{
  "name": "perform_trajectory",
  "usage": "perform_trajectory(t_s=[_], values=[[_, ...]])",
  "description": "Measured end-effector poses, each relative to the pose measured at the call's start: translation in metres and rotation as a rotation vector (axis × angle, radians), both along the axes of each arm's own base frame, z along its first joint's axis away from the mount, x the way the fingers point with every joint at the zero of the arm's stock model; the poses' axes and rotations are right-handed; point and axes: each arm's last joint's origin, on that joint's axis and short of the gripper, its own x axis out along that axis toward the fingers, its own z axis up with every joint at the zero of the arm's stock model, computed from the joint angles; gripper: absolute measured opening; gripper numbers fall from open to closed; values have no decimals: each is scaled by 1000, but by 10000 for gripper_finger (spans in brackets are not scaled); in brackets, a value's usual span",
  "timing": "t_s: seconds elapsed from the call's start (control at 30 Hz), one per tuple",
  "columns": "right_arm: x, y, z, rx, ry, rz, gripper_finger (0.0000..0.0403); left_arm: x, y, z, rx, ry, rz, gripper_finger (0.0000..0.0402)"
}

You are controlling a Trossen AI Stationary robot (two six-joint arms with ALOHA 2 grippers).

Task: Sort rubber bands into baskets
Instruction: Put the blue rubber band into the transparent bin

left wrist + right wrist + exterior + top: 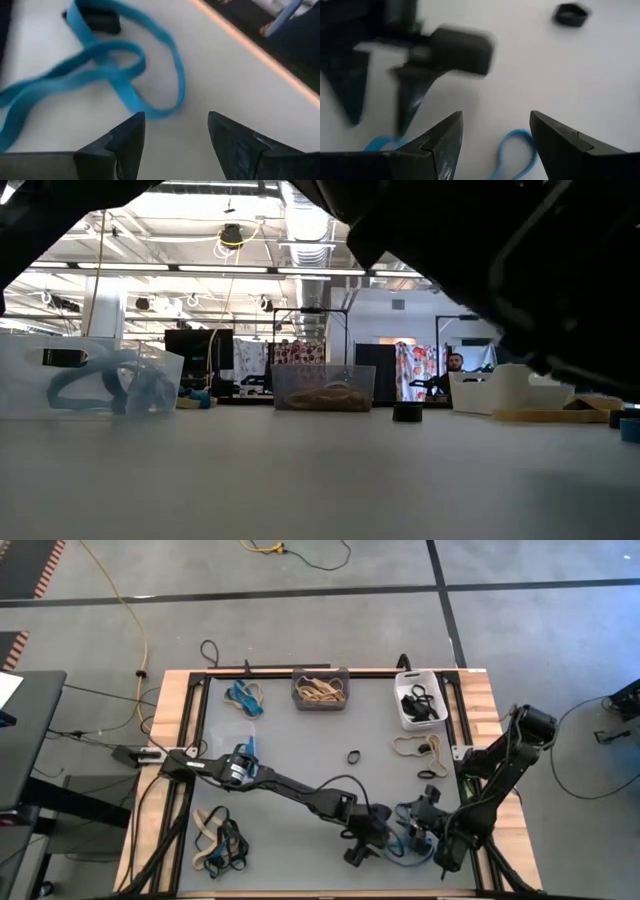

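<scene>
Loose blue rubber bands [107,62] lie flat on the grey table near its front right, between my two grippers. My left gripper [175,131] hovers open just short of them, with a black band [100,22] beyond. My right gripper [495,135] is open too, over a blue loop [517,147] and facing the left gripper [420,55]. Along the left and far edges stand three baskets: the clear one [243,696] holds blue bands, the dark grey one [320,690] tan bands, the white one [420,706] black bands.
Other loose bands lie on the table: a small black one [354,755] mid-table, tan ones [418,747] and a black one [432,772] at the right, and a mixed pile [220,845] at the near left. The left arm [290,783] stretches across the table's middle.
</scene>
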Motion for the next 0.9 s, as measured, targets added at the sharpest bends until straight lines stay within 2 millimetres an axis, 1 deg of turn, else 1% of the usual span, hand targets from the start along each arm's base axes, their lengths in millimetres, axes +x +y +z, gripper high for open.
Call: perform_trajectory(t_s=[0.13,0.3,0.4,0.5,0.57,0.7,0.77,0.8,0.87,0.9], values=[[2,15,-2,46,0,118,260,-7,4,3,63,79,40,207],[5,29,-7,69,-4,214,260,-19,9,22,129,153,80,207],[8,30,-16,59,24,214,260,-27,12,28,187,223,105,207],[15,31,-27,82,92,217,260,-36,16,39,238,268,128,207],[19,30,-36,93,143,215,260,-42,18,48,252,293,139,207],[30,25,-46,76,175,187,258,-50,17,60,262,333,161,207],[37,24,-47,66,191,202,246,-54,14,65,269,336,163,207],[40,24,-47,54,198,219,233,-56,13,68,273,338,160,207],[45,27,-45,24,201,265,192,-59,9,72,274,343,158,207],[47,28,-43,7,198,293,163,-61,7,72,274,350,157,207]])
